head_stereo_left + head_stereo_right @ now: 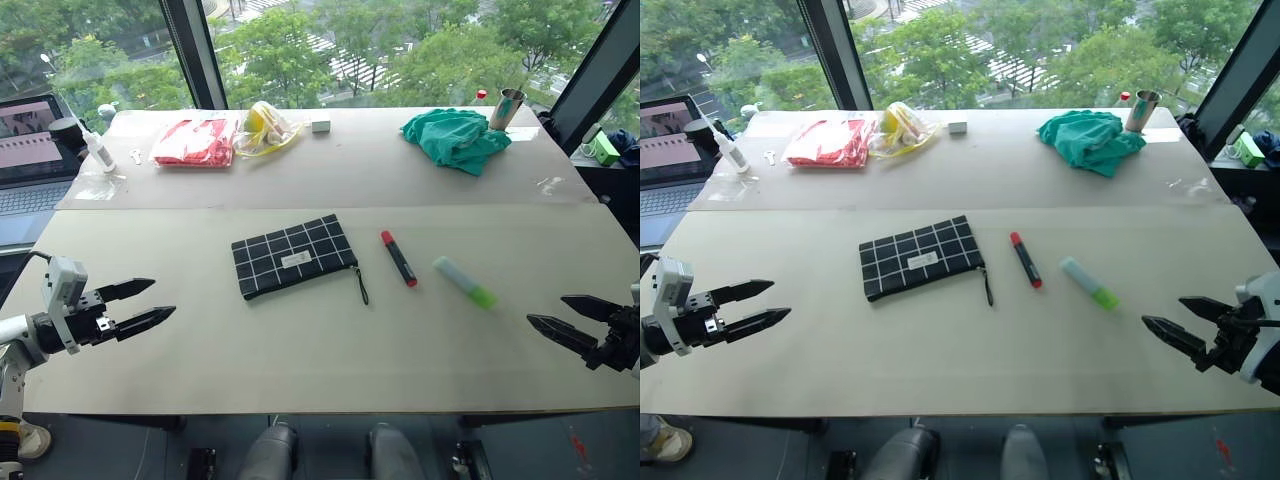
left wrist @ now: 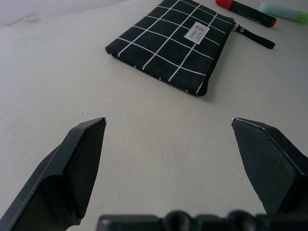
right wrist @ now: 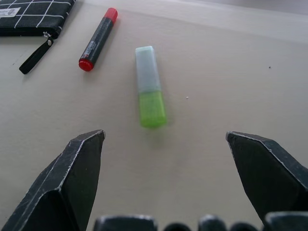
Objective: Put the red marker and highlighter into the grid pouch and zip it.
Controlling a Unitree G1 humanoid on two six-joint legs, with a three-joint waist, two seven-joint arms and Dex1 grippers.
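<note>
Clutter lines the far edge of the pale table [image 1: 300,340]: a flat red packet [image 1: 193,141], a crumpled clear bag with yellow inside [image 1: 264,127], a small white block [image 1: 320,125], a heap of green cloth [image 1: 455,139] and a metal cup [image 1: 507,108] beside it. A white squeeze bottle [image 1: 98,152] stands at the far left corner, next to an open laptop [image 1: 35,150] that the frame cuts off. None of it lies between the grippers and the work. Mid-table, the grid pouch [image 1: 293,255] lies flat, its black pull strap [image 1: 360,283] trailing toward the red marker [image 1: 398,257] just beside it; the highlighter [image 1: 465,281] rests a little further right, apart from the marker, green cap toward the near edge. Nothing covers the three. The left gripper [image 1: 146,304] hovers near the table's left edge with fingers spread and empty, well apart from the pouch. The right gripper [image 1: 558,317] hangs at the right edge, likewise spread wide and empty, with the highlighter ahead of it. The pouch's small white label [image 2: 197,33] carries print too fine to read, and the marker's barrel lettering cannot be made out either. Whether the zipper is open cannot be told.
</note>
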